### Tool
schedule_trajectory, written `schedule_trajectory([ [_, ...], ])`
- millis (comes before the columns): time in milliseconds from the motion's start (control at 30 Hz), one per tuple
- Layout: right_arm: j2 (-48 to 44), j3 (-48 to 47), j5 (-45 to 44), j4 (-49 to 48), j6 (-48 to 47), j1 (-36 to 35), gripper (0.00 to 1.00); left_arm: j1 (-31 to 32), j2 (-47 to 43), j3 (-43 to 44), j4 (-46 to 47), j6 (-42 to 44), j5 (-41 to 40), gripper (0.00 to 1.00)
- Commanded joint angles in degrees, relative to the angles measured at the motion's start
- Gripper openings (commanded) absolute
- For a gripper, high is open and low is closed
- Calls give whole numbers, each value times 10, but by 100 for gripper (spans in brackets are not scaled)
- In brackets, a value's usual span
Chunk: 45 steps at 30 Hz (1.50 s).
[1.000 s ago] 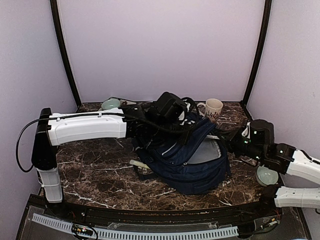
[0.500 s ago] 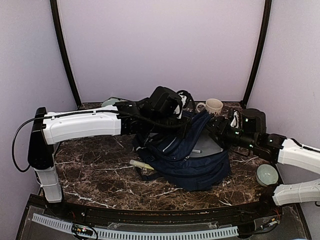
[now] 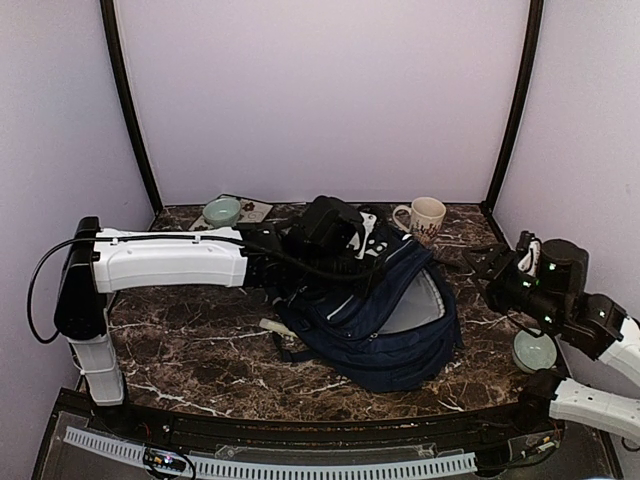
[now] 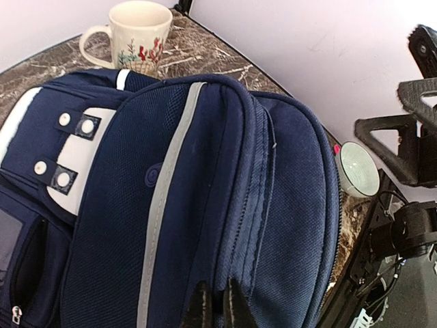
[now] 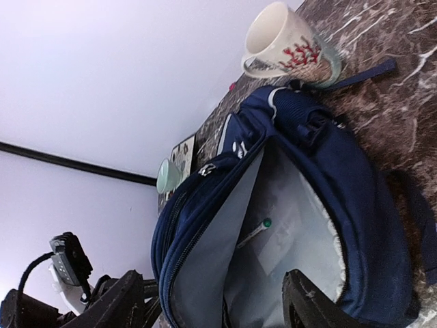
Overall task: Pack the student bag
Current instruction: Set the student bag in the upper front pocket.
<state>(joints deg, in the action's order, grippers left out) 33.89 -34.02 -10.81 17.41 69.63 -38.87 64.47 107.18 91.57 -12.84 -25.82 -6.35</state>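
Note:
The student bag [image 3: 385, 320], a navy backpack with white patches, lies on the marble table, its main compartment gaping toward the right. The grey lining [image 5: 225, 253] shows inside, with a green-capped pen [image 5: 254, 232] resting against a flat pale sheet. My left gripper [image 3: 368, 262] is shut on the bag's upper flap beside the zipper seam [image 4: 216, 307], holding the mouth apart. My right gripper [image 3: 482, 262] hovers just right of the opening, open and empty, and its fingers [image 5: 123, 301] frame the bag's mouth.
A cream mug with a red print [image 3: 427, 215] stands behind the bag. A teal bowl [image 3: 221, 211] sits on a patterned card at the back left. Another pale bowl [image 3: 533, 350] is at the right edge under my right arm. A cream stick-like object [image 3: 275, 327] lies left of the bag.
My right gripper reached into the bag's opening, opened, and has drawn back to the right, empty. The left gripper lifted the flap a little, then settled lower, still pinching it.

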Motion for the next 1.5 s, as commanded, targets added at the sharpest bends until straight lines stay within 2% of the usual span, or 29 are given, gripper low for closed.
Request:
schedule_trajectory([
  [0,-80,33,-91,75,30,5,69,-1,-29,-7,43,-9,28,2],
  [133,-91,11,-97,128,-5,5,69,-1,-21,-5,13,17,27,32],
  [200,-84,-4,-94,157,-25,5,69,-1,-19,11,-21,43,20,38],
  [367,-71,-34,-92,186,-80,5,69,-1,-47,18,-109,136,0,42],
  [433,-63,-43,-93,192,-99,5,70,-1,-67,12,-151,182,-3,47],
  [600,-43,-55,-92,195,-133,4,71,-16,-121,-32,-282,254,-18,55],
  [700,-35,-57,-91,190,-144,4,72,-54,-165,-86,-325,267,15,59],
  [867,-16,-52,-92,164,-158,5,74,-123,-197,-167,-337,271,41,65],
  [1033,22,-56,-87,146,-171,5,75,-198,-149,-197,-334,260,101,63],
  [1133,41,-64,-84,139,-185,5,75,-233,-107,-188,-329,237,65,62],
  [1267,58,-72,-84,134,-199,5,76,-315,-72,-160,-310,183,44,61],
  [1467,71,-80,-90,133,-209,5,76,-376,1,-107,-272,241,35,65],
])
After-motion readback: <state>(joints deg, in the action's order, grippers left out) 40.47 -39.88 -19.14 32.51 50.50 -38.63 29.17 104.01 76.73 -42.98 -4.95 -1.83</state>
